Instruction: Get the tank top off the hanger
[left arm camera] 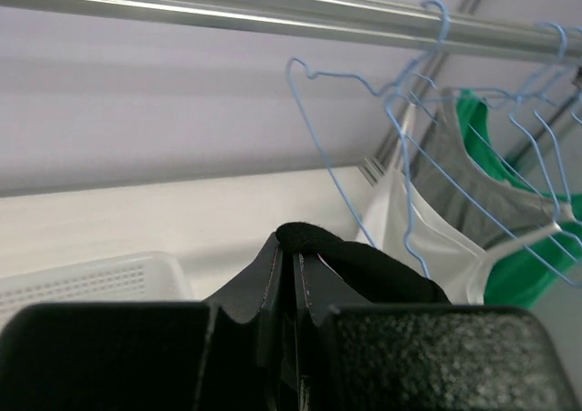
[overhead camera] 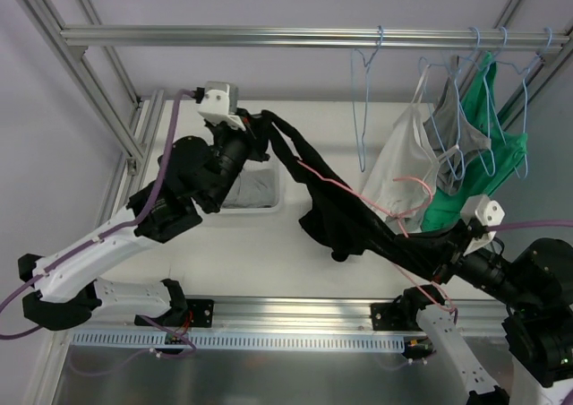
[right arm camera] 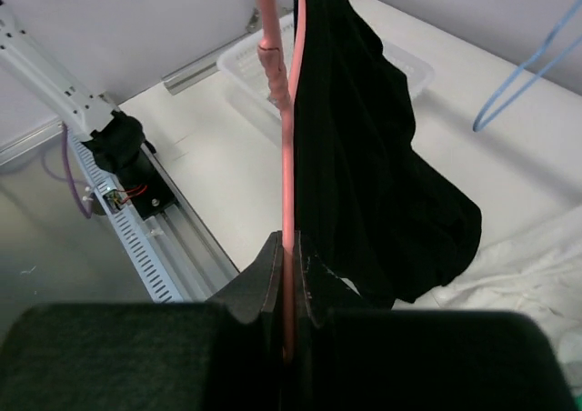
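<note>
A black tank top [overhead camera: 336,212] hangs stretched in the air between my two grippers, still on a pink hanger [overhead camera: 333,183]. My left gripper [overhead camera: 258,124] is shut on one black shoulder strap [left arm camera: 318,239], held up at the left near the basket; in the left wrist view the jaws [left arm camera: 296,252] pinch the strap. My right gripper [overhead camera: 436,246] is shut on the pink hanger wire [right arm camera: 285,156], low at the right. In the right wrist view the jaws [right arm camera: 289,247] clamp the wire, and the black cloth [right arm camera: 364,156] hangs beside it to the right.
A white basket [overhead camera: 253,192] sits on the table below my left arm. The metal rail [overhead camera: 269,36] runs across the top, with an empty blue hanger [overhead camera: 363,100] and blue hangers holding a white top [overhead camera: 403,168], a grey top [overhead camera: 461,123] and a green top [overhead camera: 488,168].
</note>
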`<action>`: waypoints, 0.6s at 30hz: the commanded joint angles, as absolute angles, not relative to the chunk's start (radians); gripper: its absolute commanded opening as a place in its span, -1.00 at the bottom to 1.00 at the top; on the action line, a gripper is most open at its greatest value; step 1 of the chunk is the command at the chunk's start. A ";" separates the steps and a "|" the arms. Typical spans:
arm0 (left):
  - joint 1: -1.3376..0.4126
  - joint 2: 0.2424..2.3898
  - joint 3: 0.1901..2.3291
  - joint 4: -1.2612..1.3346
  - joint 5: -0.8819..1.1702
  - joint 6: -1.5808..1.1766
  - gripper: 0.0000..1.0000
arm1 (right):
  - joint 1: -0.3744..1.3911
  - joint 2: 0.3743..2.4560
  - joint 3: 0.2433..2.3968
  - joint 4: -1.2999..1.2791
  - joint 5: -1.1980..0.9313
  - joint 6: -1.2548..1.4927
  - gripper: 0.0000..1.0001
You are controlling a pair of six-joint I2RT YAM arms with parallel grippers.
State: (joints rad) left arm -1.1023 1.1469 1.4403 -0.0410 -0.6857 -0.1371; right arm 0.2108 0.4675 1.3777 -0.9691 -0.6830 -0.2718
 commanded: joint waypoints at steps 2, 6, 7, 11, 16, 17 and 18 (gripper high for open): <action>-1.065 1.115 1.453 -0.113 -0.752 -0.215 -1.00 | 0.232 0.440 1.434 -0.927 -0.757 -0.310 -0.99; -1.031 1.112 1.457 -0.190 -0.655 -0.273 -1.00 | 0.232 0.426 1.431 -0.847 -0.840 -0.275 -0.99; -1.022 1.121 1.466 -0.207 -0.623 -0.296 -1.00 | 0.233 0.422 1.430 -0.827 -0.856 -0.267 -0.99; -1.003 1.129 1.460 -0.229 -0.390 -0.340 -1.00 | 0.233 0.387 1.378 -0.652 -0.841 -0.164 -0.99; -0.994 1.098 1.392 -0.212 -0.191 -0.431 -1.00 | 0.233 0.368 1.284 -0.444 -0.752 -0.059 -0.99; -0.988 1.091 1.379 -0.209 -0.175 -0.448 -1.00 | 0.232 0.353 1.251 -0.361 -0.768 -0.017 -0.99; -0.977 1.083 1.364 -0.203 -0.160 -0.463 -1.00 | 0.232 0.344 1.206 -0.146 -0.776 0.045 -0.99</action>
State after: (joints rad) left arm -1.0031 1.1206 1.3972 -0.2306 -0.2886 -0.3786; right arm 0.2264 0.3641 1.2785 -0.5697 -0.7887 -0.1123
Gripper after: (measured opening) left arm 0.027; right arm 0.040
